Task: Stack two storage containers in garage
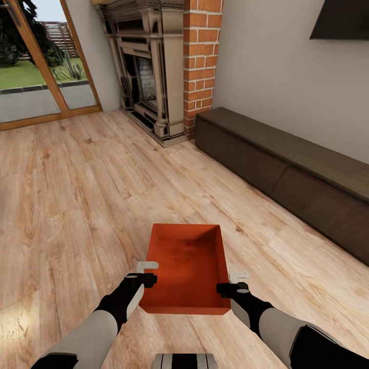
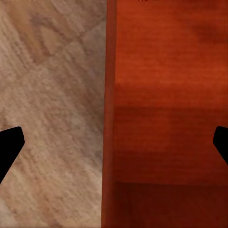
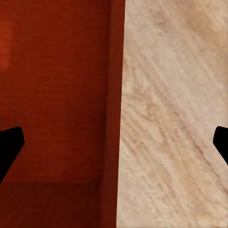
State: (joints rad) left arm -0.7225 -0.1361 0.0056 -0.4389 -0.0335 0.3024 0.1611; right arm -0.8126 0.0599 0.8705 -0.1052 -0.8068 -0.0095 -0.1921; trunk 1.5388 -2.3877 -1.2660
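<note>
On the living room plank floor (image 1: 77,195), one storage container (image 1: 187,266) sits between both arms. Left hand (image 2: 114,142) and right hand (image 3: 114,142) straddle opposite walls, fingers wide, ungripped. Risk: thin walls flex, causing slip.

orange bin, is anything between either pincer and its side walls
Nothing visible. The left pincer straddles the storage container's left wall and the right pincer its right wall; in both wrist views the wall edge runs between the open fingertips, with wood floor beside it.
</note>
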